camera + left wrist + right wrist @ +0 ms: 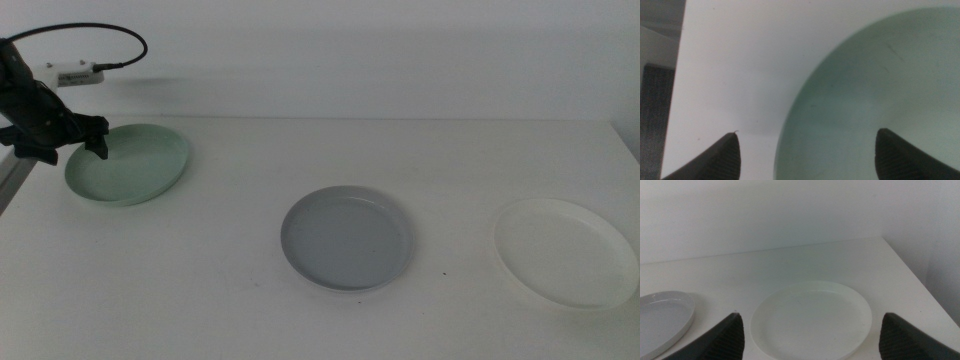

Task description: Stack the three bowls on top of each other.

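A mint green bowl (128, 163) lies at the far left of the table. My left gripper (76, 140) is open over its left rim, one jaw outside the rim and one above the green inside (875, 95). Flat at the table's middle is the grey bowl (347, 238). The white bowl (566, 252) sits at the right. My right gripper (810, 332) is out of the middle view; its wrist view shows open jaws facing the white bowl (811, 318), with the grey bowl's edge (662, 315) to one side.
A small white device with a black cable (78, 72) is mounted on my left arm. The table's left edge (12, 185) runs close beside the green bowl, and its right edge (920, 287) is near the white bowl.
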`<state>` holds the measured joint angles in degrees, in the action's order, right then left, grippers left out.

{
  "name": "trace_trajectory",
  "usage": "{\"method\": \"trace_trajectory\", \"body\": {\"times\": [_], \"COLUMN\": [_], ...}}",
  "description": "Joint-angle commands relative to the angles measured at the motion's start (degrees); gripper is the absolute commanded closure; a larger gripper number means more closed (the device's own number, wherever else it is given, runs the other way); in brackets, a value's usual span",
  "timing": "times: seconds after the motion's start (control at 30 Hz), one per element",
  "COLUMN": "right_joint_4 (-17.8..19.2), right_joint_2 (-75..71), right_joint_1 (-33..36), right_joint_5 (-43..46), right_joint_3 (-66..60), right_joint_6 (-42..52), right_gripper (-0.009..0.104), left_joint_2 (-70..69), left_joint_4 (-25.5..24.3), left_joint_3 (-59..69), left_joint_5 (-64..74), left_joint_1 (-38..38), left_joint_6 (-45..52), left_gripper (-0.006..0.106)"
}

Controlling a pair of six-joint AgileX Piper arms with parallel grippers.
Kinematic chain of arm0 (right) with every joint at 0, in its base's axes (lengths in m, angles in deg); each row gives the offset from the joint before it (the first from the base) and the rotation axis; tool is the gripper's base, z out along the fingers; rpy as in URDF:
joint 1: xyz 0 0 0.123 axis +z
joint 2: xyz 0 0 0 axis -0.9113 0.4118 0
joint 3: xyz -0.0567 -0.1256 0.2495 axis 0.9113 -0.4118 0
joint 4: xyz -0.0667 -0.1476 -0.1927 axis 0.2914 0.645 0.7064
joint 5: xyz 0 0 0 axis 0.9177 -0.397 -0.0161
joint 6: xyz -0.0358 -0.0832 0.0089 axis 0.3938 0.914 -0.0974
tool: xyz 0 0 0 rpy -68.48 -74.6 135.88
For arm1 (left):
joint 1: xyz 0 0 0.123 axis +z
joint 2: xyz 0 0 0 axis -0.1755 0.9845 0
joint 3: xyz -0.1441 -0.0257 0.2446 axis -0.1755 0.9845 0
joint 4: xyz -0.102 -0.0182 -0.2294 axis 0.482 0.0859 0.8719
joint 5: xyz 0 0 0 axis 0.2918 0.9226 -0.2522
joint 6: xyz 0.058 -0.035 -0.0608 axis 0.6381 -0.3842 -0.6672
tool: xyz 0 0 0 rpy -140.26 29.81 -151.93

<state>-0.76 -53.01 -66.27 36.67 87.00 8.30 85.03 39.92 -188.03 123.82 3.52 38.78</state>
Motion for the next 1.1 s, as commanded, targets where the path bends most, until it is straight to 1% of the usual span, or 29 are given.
{"method": "trace_trajectory", "body": {"times": [0.0, 0.17, 0.3, 0.37, 0.47, 0.63, 0.67, 0.7, 0.87, 0.97, 1.07], "right_joint_4": [0.2, 0.2, 0.2, 0.2, 0.2, 0.2, 0.2, 0.2, 0.2, 0.2, 0.2], "right_joint_2": [-0.3, -0.3, -0.3, -0.3, -0.3, -0.3, -0.3, -0.3, -0.3, -0.3, -0.3], "right_joint_1": [-0.5, -0.5, -0.5, -0.5, -0.5, -0.5, -0.5, -0.5, -0.5, -0.5, -0.5], "right_joint_5": [0.4, 0.4, 0.4, 0.4, 0.4, 0.4, 0.4, 0.4, 0.4, 0.4, 0.4], "right_joint_3": [-0.2, -0.2, -0.2, -0.2, -0.2, -0.2, -0.2, -0.2, -0.2, -0.2, -0.2], "right_joint_6": [0.3, 0.3, 0.3, 0.3, 0.3, 0.3, 0.3, 0.3, 0.3, 0.3, 0.3], "right_gripper": [0.002, 0.002, 0.002, 0.002, 0.002, 0.002, 0.002, 0.002, 0.002, 0.002, 0.002], "left_joint_2": [0.5, 1.8, 1.9, 1.9, 1.9, 1.9, 1.9, 1.9, 1.6, 0.0, -3.3], "left_joint_4": [0.3, 0.0, 0.2, 0.2, 0.2, 0.2, 0.2, 0.2, 0.2, 1.2, 3.2], "left_joint_3": [-0.5, -0.5, -0.5, -0.5, -0.5, -0.5, -0.5, -0.5, -0.5, -0.5, -0.5], "left_joint_5": [-1.0, -0.6, -0.3, -0.3, -0.3, -0.1, 0.3, 0.6, 2.0, 2.5, 3.5], "left_joint_1": [0.1, 0.1, 0.1, 0.1, 0.1, 0.1, 0.1, 0.1, 0.1, 0.1, 0.1], "left_joint_6": [0.1, 0.2, 0.1, 0.0, 0.0, -0.2, -0.2, -0.2, -0.2, -0.2, 0.2], "left_gripper": [0.013, 0.019, 0.032, 0.040, 0.057, 0.093, 0.099, 0.102, 0.102, 0.102, 0.102]}}
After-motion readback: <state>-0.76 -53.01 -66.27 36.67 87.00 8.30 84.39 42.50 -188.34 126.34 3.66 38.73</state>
